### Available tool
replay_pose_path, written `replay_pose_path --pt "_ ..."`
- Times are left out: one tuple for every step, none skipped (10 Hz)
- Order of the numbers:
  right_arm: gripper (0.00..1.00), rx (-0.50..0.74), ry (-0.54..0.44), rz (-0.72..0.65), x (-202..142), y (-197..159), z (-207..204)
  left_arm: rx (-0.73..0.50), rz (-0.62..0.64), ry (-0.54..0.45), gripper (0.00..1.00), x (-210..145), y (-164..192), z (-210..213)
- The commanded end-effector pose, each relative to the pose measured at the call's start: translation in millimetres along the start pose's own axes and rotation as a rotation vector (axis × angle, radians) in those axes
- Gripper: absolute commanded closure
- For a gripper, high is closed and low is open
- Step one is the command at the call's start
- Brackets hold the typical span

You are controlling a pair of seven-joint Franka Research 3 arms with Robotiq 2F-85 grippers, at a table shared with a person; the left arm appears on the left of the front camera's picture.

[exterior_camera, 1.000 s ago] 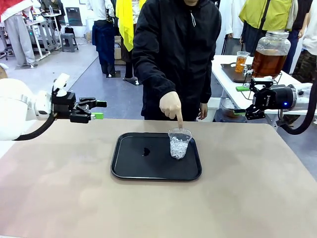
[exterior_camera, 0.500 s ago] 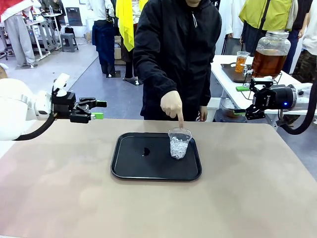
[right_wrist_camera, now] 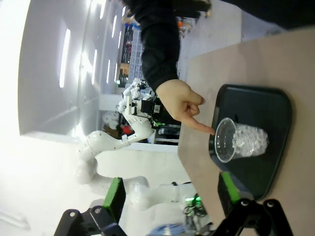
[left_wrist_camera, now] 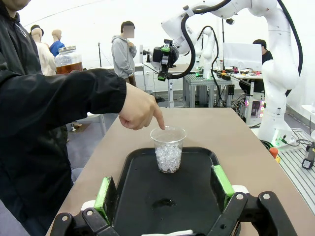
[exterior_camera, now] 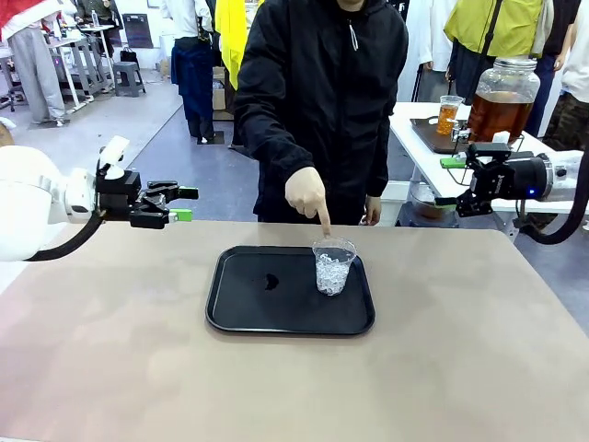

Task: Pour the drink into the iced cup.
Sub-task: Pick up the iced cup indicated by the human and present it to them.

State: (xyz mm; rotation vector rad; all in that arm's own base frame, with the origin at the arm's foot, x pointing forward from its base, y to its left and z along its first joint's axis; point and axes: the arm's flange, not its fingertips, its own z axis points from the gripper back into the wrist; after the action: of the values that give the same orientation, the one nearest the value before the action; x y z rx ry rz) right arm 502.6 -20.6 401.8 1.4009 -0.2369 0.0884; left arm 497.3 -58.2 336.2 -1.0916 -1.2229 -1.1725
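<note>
Left gripper (exterior_camera: 184,203), right gripper (exterior_camera: 449,182) both spread wide, empty — watch the hand (exterior_camera: 306,193) pointing at the cup (exterior_camera: 333,265): reach in now and you may clip it, tipping the ice (exterior_camera: 329,273).

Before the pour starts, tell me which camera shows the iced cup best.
The left wrist view: the iced cup stands upright, close and mid-picture on the tray, ice plain. The front view shows it smaller, under the person's pointing hand; the right wrist view shows it sideways.
</note>
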Motion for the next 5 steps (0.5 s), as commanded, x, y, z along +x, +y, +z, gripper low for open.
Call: replay_pose_path --pt "0.0 -0.008 -0.031 0.248 -7.6 5.7 -7.5 0.004 -0.002 -0.006 0.0 1.9 -0.5 -1.6" --pt "0.0 -0.006 -0.039 0.357 -6.4 8.0 -10.1 0.004 -0.002 -0.006 0.0 1.9 -0.5 -1.6" --pt "0.0 -0.005 -0.039 0.459 -5.0 10.0 -12.2 0.004 -0.002 -0.006 0.0 1.9 -0.5 -1.6" --pt "0.0 -0.02 -0.028 0.55 -3.3 11.9 -14.5 0.004 -0.002 -0.006 0.0 1.9 -0.5 -1.6" --pt "0.0 -0.026 -0.016 0.603 -1.7 12.2 -15.9 0.004 -0.002 -0.006 0.0 1.9 -0.5 -1.6"
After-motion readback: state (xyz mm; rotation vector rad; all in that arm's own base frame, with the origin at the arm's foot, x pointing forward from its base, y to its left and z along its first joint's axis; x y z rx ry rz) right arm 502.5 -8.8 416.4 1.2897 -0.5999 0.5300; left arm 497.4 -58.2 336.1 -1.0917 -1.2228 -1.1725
